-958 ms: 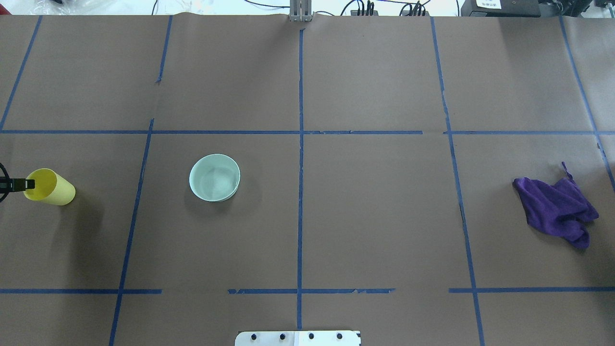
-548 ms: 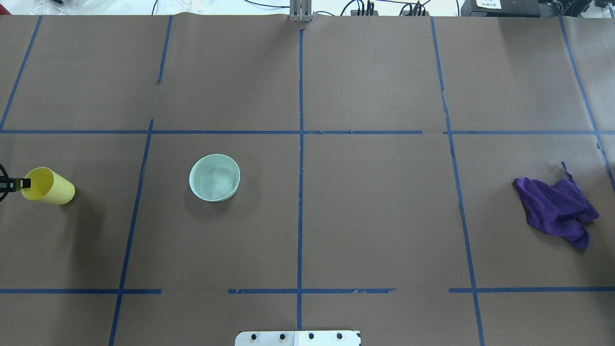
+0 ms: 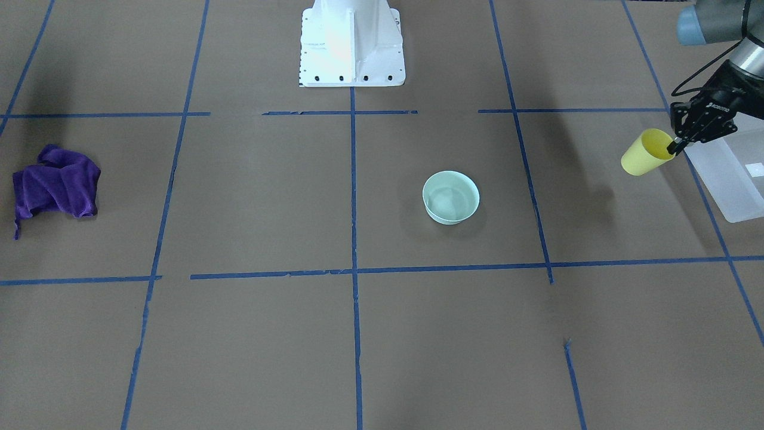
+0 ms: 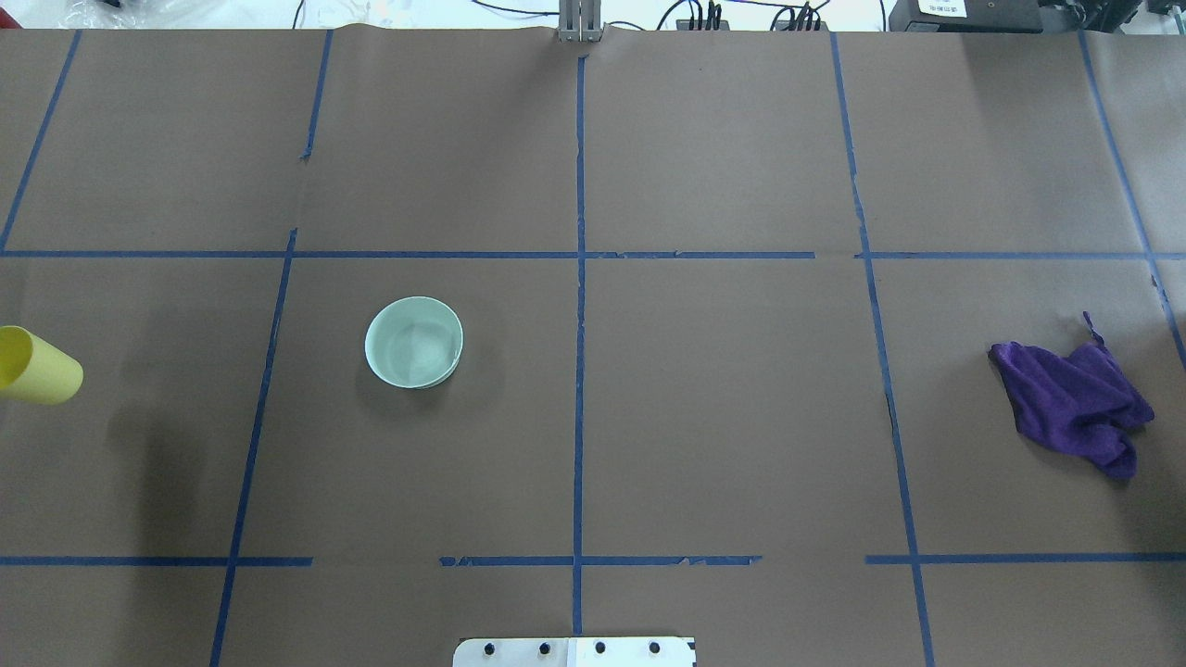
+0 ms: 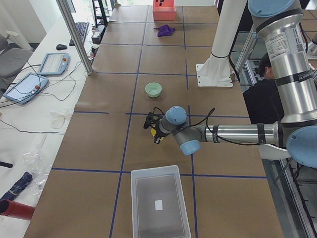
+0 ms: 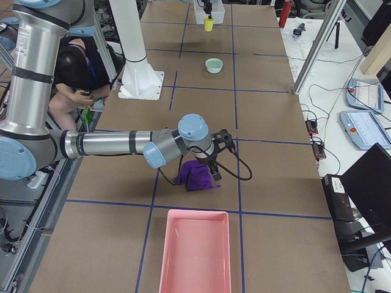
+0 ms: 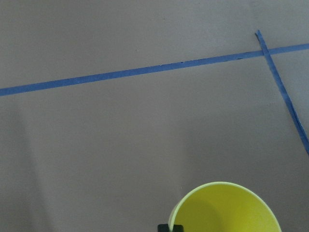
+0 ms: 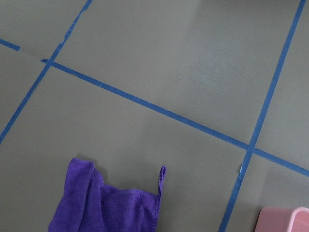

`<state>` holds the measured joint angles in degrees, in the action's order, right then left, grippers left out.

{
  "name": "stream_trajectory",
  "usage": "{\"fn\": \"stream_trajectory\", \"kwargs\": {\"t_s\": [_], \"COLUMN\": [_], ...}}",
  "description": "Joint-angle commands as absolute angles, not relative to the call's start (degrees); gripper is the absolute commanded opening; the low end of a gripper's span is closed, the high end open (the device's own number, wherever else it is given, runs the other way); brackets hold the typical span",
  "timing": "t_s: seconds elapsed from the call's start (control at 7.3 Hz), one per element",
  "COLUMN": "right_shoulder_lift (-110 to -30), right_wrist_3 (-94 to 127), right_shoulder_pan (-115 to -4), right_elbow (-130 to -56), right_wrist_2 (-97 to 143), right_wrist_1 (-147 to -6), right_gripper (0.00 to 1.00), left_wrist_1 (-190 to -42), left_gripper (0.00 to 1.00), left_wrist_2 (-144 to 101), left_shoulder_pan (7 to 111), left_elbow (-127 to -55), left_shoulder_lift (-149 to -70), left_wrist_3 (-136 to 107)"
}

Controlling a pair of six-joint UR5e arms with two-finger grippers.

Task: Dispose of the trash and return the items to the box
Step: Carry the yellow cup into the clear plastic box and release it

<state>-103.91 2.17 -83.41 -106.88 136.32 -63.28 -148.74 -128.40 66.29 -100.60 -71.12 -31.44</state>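
Observation:
My left gripper (image 3: pixel 673 147) is shut on the rim of the yellow cup (image 3: pixel 643 155) and holds it tilted above the table, close to the translucent white box (image 3: pixel 722 185). The cup shows at the left edge of the overhead view (image 4: pixel 37 368) and at the bottom of the left wrist view (image 7: pixel 227 210), with a dark fingertip (image 7: pixel 170 227) on its rim. The box (image 5: pixel 148 208) has only a small white patch in it. My right gripper (image 6: pixel 215 174) hovers over a purple cloth (image 6: pixel 194 176); it is open.
A mint bowl (image 4: pixel 413 341) stands left of centre, but right of centre in the front view (image 3: pixel 450 197). The purple cloth (image 4: pixel 1075 398) lies at the right. A pink tray (image 6: pixel 195 250) sits at the table's right end. Blue tape lines cross the brown table.
The cup has moved left to the edge of the overhead view, and the left gripper's finger holding it has left that view. The bowl and cloth have not moved.

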Motion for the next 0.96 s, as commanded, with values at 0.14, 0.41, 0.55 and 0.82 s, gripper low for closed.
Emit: {"fn": "stream_trajectory", "kwargs": {"t_s": [0.14, 0.41, 0.55, 0.82], "right_shoulder_lift": [-104.2, -104.4, -104.4, -104.4], "right_wrist_3": [1.8, 1.8, 1.7, 1.8], "right_shoulder_pan": [-83.4, -83.4, -83.4, -83.4], "right_elbow": [-106.9, -106.8, -106.9, -106.8], "right_wrist_2": [136.3, 136.3, 136.3, 136.3], "right_wrist_1": [-63.0, -63.0, -63.0, -63.0], "right_gripper": [1.0, 1.0, 1.0, 1.0], "left_wrist_1": [-135.9, -126.5, -123.5, -121.8], "left_gripper": [0.0, 0.0, 0.0, 0.0], "left_wrist_2": [-136.8, -137.4, -137.0, -133.9], "left_shoulder_pan": [79.5, 89.9, 93.1, 98.4], "left_elbow": [-100.7, -100.0, -99.2, -95.6], "left_shoulder_lift": [-71.2, -71.5, -71.6, -72.9], "left_wrist_3": [-6.8, 10.5, 16.4, 23.9]}}
